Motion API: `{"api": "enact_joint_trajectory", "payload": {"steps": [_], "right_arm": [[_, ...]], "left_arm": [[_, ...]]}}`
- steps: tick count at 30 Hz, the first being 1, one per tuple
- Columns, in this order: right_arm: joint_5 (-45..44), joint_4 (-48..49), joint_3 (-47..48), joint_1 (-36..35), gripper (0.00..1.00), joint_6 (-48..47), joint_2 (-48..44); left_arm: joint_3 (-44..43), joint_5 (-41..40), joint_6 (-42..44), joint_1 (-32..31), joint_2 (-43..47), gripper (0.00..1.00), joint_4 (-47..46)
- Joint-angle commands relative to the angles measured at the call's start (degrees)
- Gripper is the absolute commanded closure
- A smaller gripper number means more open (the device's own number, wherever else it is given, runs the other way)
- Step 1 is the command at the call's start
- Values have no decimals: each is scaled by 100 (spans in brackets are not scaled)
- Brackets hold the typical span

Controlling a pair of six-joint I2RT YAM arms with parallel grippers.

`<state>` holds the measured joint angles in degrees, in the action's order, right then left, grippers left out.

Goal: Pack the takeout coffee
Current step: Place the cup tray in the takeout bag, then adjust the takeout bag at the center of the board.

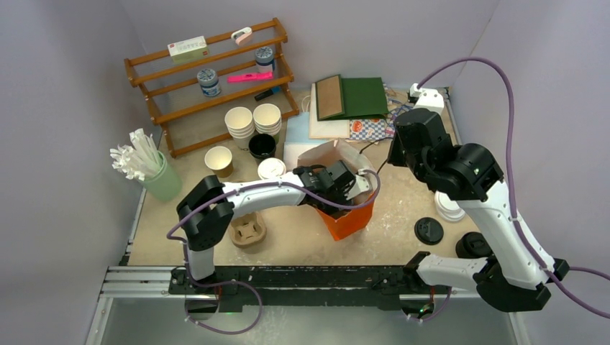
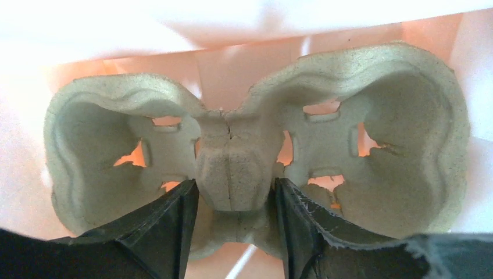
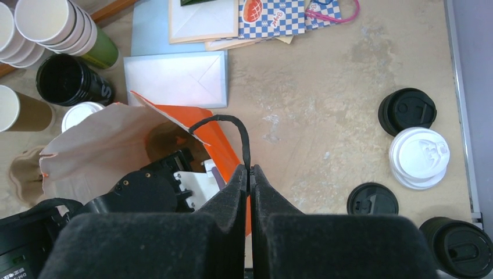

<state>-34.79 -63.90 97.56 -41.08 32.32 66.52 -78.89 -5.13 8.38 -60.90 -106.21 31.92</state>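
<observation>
Orange paper bag (image 1: 350,221) on bench (image 1: 403,205), containing grey moulded-pulp cup carrier (image 2: 407,145), central post (image 2: 234,171) straddled by half-spread left fingers (image 2: 165,235), contact undeterminable; right fingers (image 3: 229,200) pinched shut on bag's black cord handle (image 3: 245,139); brown kraft-paper cup (image 1: 219,159), open-topped, stands left of bag.

The bag (image 1: 349,223) is orange, the carrier (image 2: 232,168) greyish tan, the wrapper (image 3: 273,14) blue checked, the cup (image 3: 29,113) brown.

My wooden rack (image 1: 229,131) stands back left, my green cup of straws (image 1: 162,181) in front of it. Two stacks of white cups (image 1: 239,122) sit just behind my black cup (image 1: 262,146).
</observation>
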Motion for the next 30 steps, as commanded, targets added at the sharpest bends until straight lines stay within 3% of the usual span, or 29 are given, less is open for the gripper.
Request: {"api": "enact_joint_trajectory", "payload": {"steps": [1, 7, 13, 20, 30], "right_arm": [[-221, 139, 370, 36, 100, -137, 51], [-240, 155, 350, 39, 100, -184, 104], [-145, 144, 223, 39, 100, -149, 115], [-107, 141, 198, 34, 100, -140, 100], [-32, 255, -59, 38, 100, -55, -67]], "left_arm": [[-514, -142, 172, -53, -43, 44, 669], [-1413, 33, -68, -53, 8, 23, 1298], [-2111, 233, -168, -53, -5, 16, 1880], [-2379, 257, -384, -45, 106, 14, 2047], [-3595, -130, -1178, -27, 517, 12, 2317]]}}
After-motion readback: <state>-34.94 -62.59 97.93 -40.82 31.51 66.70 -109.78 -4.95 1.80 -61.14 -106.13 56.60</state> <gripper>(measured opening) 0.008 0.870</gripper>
